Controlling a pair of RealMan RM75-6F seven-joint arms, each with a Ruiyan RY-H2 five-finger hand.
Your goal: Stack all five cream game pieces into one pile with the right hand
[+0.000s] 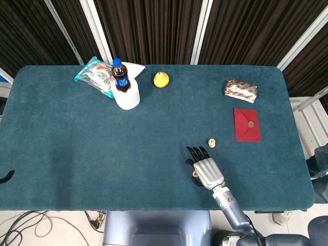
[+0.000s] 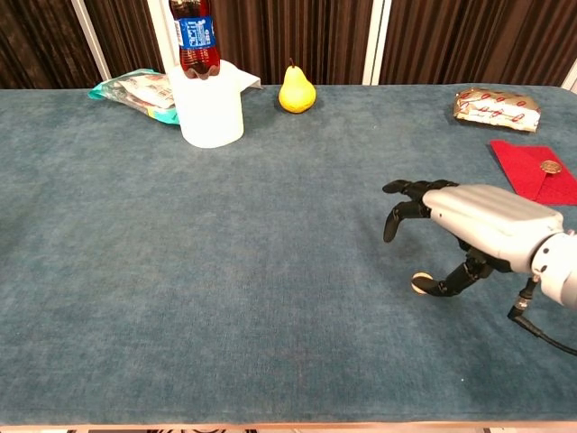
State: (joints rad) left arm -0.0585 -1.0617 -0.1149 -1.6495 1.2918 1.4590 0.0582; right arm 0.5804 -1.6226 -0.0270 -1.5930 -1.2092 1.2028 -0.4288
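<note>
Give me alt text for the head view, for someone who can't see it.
The robot's right hand, fingers spread, reaches over a lone cream game piece near the front of a teal table; a pile of cream pieces stands just beyond. Farther back sit a cola bottle, yellow pear, snack packet and red envelope.

head view overhead looking down, chest view low frontal, sharing table (image 1: 61, 154)

No legible text, bottle (image 2: 193, 36) label too blurred to read
</note>
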